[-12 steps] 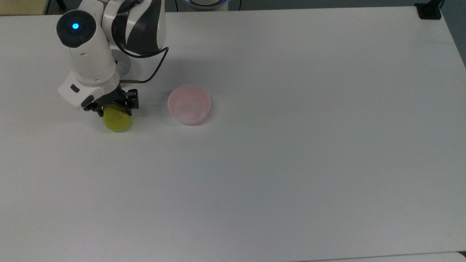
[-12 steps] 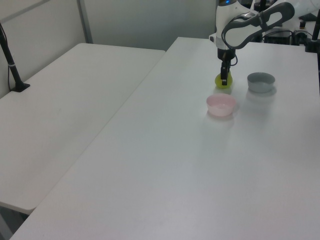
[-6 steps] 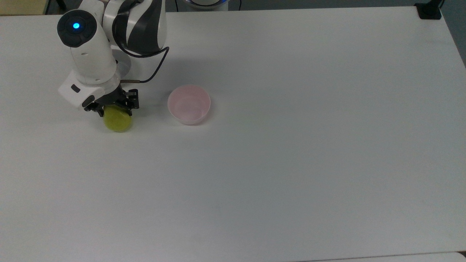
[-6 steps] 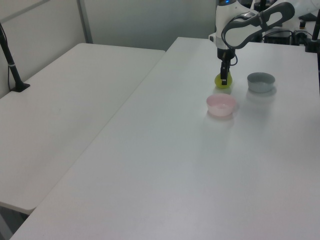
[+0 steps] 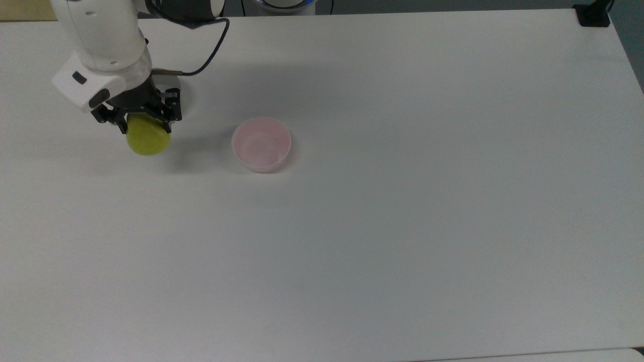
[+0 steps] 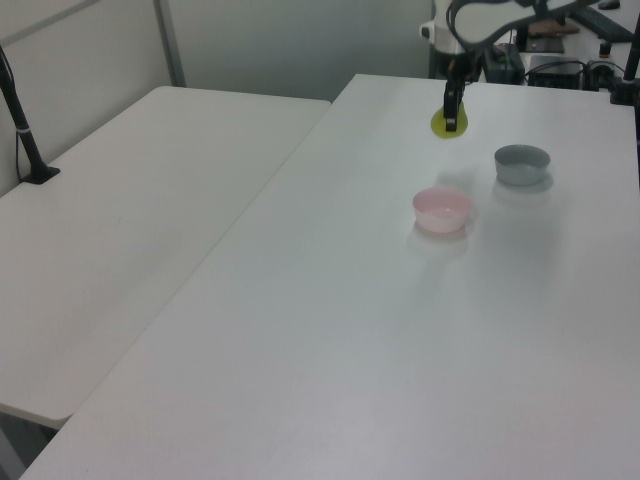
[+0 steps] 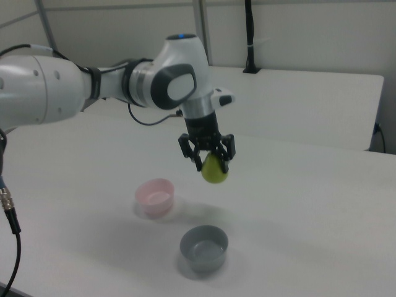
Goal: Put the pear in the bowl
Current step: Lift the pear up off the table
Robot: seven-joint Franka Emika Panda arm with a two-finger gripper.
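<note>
Now pear (image 7: 215,170) clamped in tool (image 7: 207,154), above table (image 7: 322,235).

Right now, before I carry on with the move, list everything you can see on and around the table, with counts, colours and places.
pear: one, yellow-green, held in the air above the table, clear of both bowls.
pink bowl: one, pale pink, empty, upright on the table, to the top view's right of the pear.
grey bowl: one, grey, empty, on the table, nearer the camera than the pink bowl in the right view.
main table: one, white, bearing both bowls.
second table: one, white, beside the main table on the left view's left.
black post: one, clamped at the second table's far edge.
cable: one, black, hanging off the arm.
robot arm: one, white and grey.
claw: one, black, shut on the pear.
</note>
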